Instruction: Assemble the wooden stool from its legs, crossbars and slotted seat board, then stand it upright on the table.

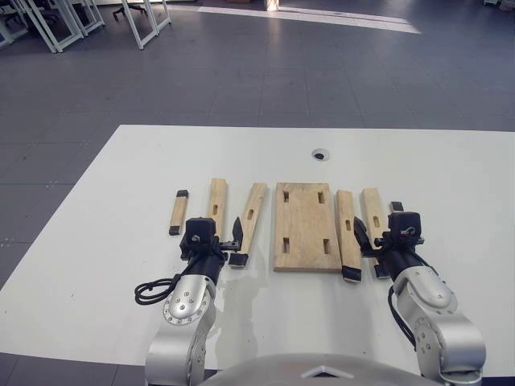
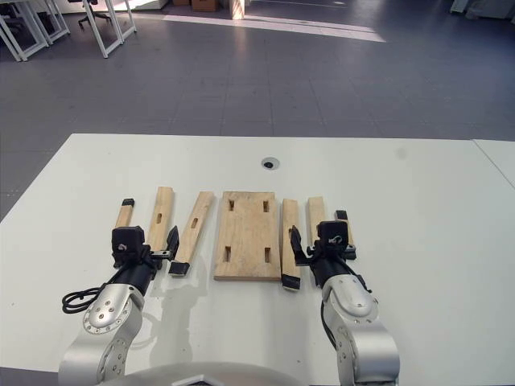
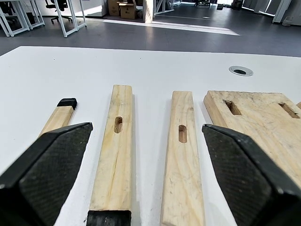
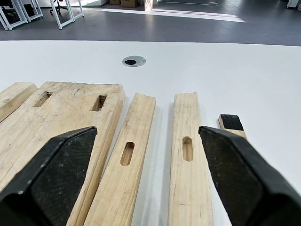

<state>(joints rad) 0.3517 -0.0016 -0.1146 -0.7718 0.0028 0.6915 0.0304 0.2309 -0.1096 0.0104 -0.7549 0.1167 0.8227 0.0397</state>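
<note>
The slotted seat board [image 1: 306, 227] lies flat at the middle of the white table [image 1: 121, 201]. Left of it lie two slotted legs [image 1: 216, 205] [image 1: 252, 213] and a short black-tipped crossbar [image 1: 178, 211]. Two more legs [image 1: 347, 229] [image 1: 372, 213] and a second crossbar [image 4: 230, 123] lie on the board's right. My left gripper [image 1: 217, 237] is open over the near ends of the left legs [image 3: 115, 150] [image 3: 182, 155]. My right gripper [image 1: 382, 237] is open over the near ends of the right legs [image 4: 127, 155] [image 4: 188, 150]. Neither holds anything.
A round cable hole [image 1: 321, 153] sits in the table behind the board. A black cable loop [image 1: 153, 289] lies beside my left arm. Beyond the far table edge there is grey floor with desk frames [image 1: 145, 20] far off.
</note>
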